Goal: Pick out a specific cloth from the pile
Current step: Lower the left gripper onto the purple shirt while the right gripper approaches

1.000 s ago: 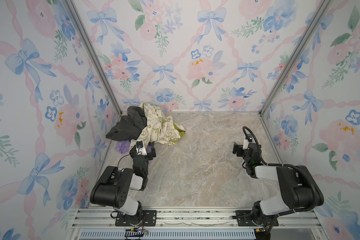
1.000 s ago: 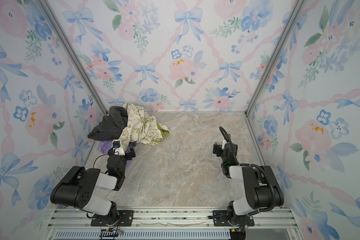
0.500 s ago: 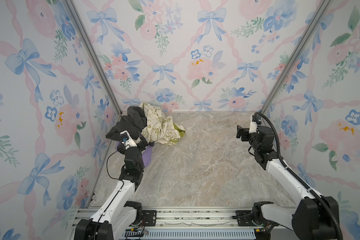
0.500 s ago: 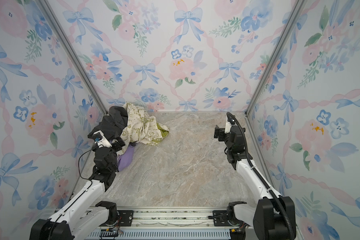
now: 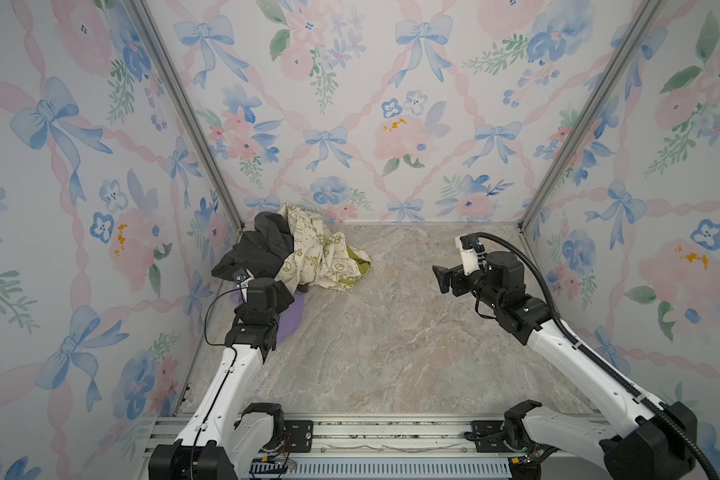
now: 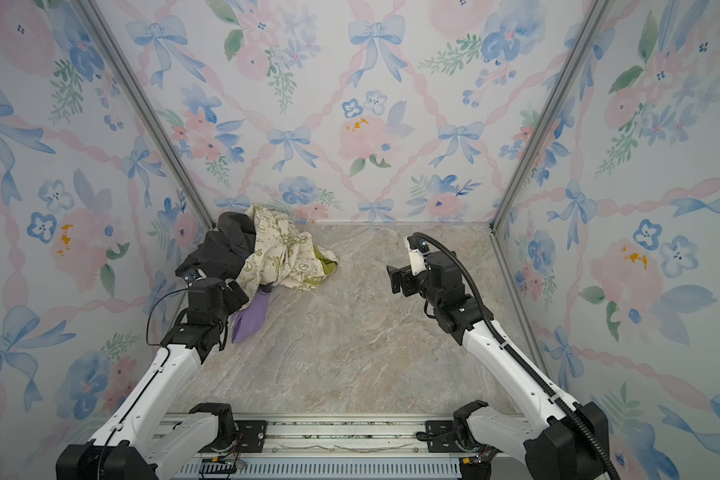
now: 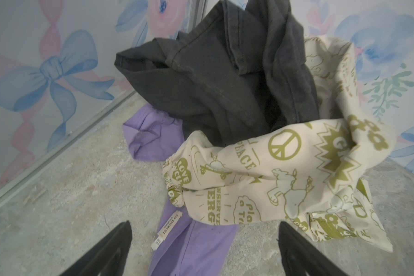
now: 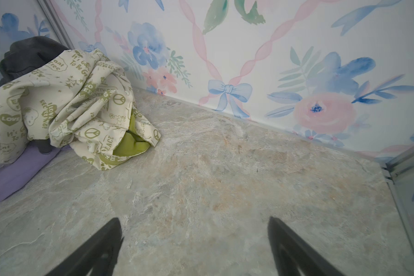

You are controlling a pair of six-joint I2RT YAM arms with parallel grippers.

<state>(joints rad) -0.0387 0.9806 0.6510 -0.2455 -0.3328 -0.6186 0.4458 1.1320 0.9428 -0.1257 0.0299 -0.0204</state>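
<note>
The lilac cloth point(image 5: 292, 316) point(image 6: 252, 316) lies flat on the stone floor, partly tucked under the pile point(image 5: 300, 253) in the back left corner. Its white label point(image 7: 167, 229) faces up. The pile is a dark grey cloth point(image 7: 215, 78) and a cream cloth with olive print point(image 7: 273, 172) point(image 8: 65, 105). My left gripper point(image 5: 284, 293) point(image 7: 204, 224) hovers open well above the lilac cloth's near end. My right gripper point(image 5: 441, 279) point(image 8: 194, 219) hangs open over bare floor at the right, well away from the pile.
Flowered walls point(image 5: 350, 124) close in the back, left and right sides, and the pile leans into the back left corner post point(image 5: 225, 199). A metal rail point(image 5: 350, 432) runs along the front edge. Stone floor point(image 5: 391, 332) lies between the two arms.
Both arms have unfolded from a low tucked pose near the front. The left gripper has come over the lilac cloth at the pile's near edge. The right gripper has risen at the right.
</note>
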